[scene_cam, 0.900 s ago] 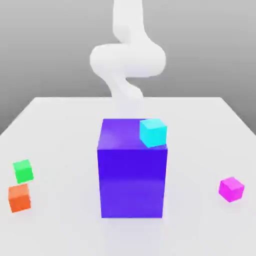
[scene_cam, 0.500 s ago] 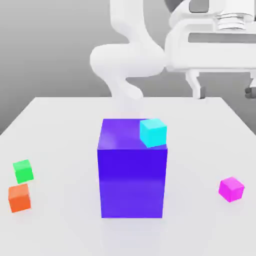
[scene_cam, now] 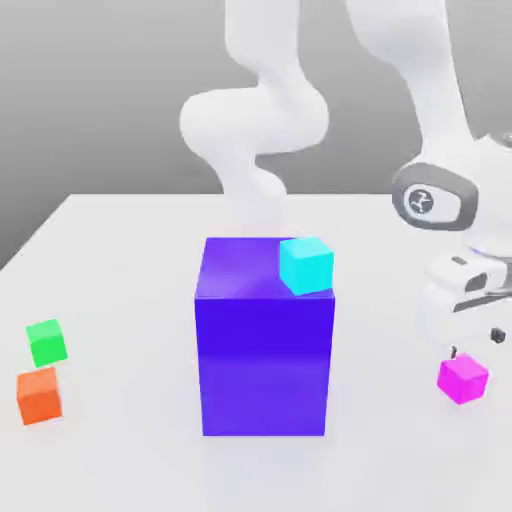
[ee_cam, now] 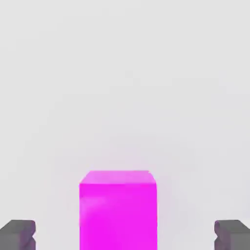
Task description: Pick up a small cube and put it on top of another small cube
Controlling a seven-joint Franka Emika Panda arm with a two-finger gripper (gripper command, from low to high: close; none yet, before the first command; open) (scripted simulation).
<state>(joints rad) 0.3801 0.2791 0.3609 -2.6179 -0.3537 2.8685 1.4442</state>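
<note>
Right, the gripper (ee_cam: 125, 235) hangs low over the table (scene_cam: 120, 250) on the exterior view's right, its fingers (ee_cam: 18, 233) spread wide, nothing between them gripped. From the hand view the two dark fingertips sit well apart with the pink cube (ee_cam: 118, 210) standing in the gap, clear table showing on either side of it, so no contact there. Outside, the pink cube (scene_cam: 462, 378) rests on the table just under the white hand (scene_cam: 465, 300); whether the fingertips have reached the level of its top is hard to judge from this angle.

Moving out: the big blue block (scene_cam: 264, 345) stands mid-table, and a cyan cube (scene_cam: 306, 265) perches on its top, at the corner toward the exterior view's right. Way over on the exterior view's left, the green cube (scene_cam: 46, 342) sits on the table, well apart from the pink one, with the block between them. An orange cube (scene_cam: 39, 395) lies just beside the green, nearer the camera, almost touching.
</note>
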